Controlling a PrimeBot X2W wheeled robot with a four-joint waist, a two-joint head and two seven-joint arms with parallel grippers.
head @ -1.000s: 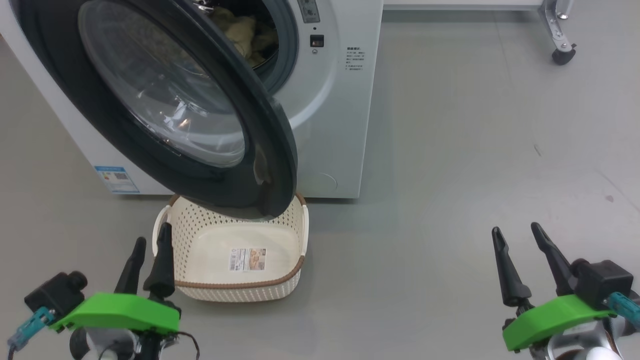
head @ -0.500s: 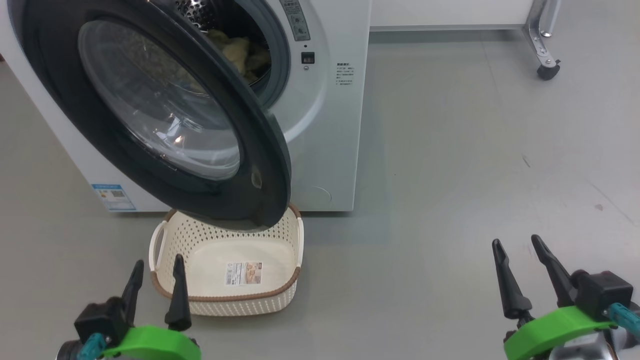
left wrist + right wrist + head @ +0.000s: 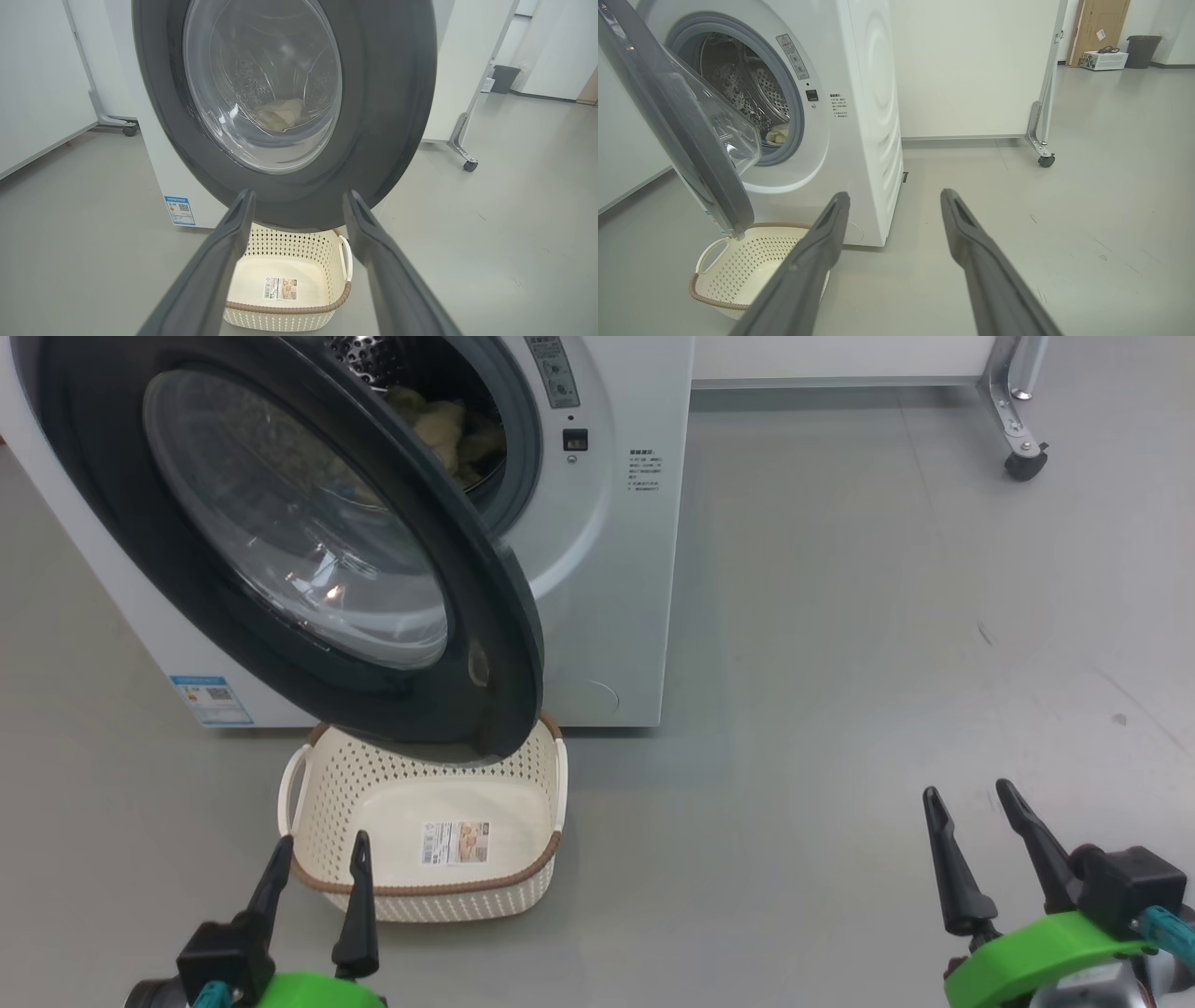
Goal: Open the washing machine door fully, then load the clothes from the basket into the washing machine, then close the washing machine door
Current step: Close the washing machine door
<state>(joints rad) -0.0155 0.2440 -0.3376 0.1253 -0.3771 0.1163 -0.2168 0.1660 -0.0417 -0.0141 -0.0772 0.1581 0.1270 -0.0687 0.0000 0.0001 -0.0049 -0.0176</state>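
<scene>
The white washing machine (image 3: 607, 569) stands at the upper left with its black-rimmed door (image 3: 112, 513) swung half open over the basket. Cream-yellow clothes (image 3: 443, 425) lie inside the steel drum, and through the door glass I see them too (image 3: 280, 114). The cream basket (image 3: 523, 807) sits on the floor under the door, holding no clothes, its label sticker showing. My left gripper (image 3: 320, 847) is open, just in front of the basket's near rim. My right gripper (image 3: 971, 796) is open over bare floor at the lower right. No blue cloth pieces are visible.
A white panel on a castor leg (image 3: 1025, 462) stands behind the washer at the upper right. A dark bin (image 3: 1143, 51) and a white box (image 3: 1104, 59) sit far off. Grey floor (image 3: 840, 663) spreads to the right of the washer.
My left gripper has pulled back and down toward the view's bottom edge, shifted slightly right, and turned, its fingers still open. The head camera tilted a little. The right gripper has barely moved.
</scene>
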